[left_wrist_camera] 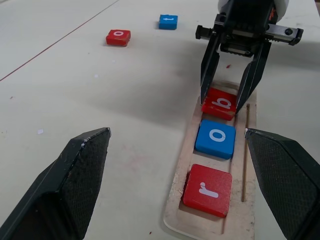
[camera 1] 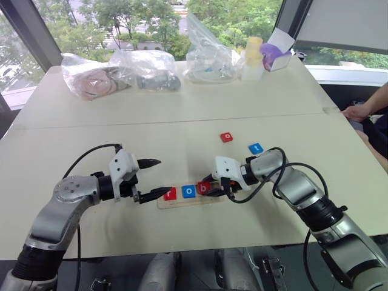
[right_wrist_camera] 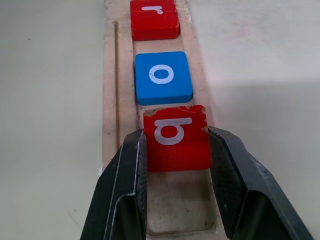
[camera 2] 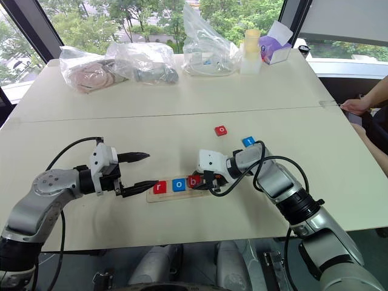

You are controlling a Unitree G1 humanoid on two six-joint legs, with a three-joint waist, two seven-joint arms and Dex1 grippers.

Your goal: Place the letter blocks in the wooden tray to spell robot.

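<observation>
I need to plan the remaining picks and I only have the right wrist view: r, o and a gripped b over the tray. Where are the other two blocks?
Observer: A red o block and a blue t block lie loose on the table, beyond the wooden tray.
Operator: What is the left arm doing?
Observer: The left gripper is open and empty, at the tray's r end.
Operator: Anything else on the table?
Observer: Clear plastic bags along the far edge, well away from the tray.
Operator: Anyone nearby?
Observer: A person's hand rests on the table's right edge.
</observation>
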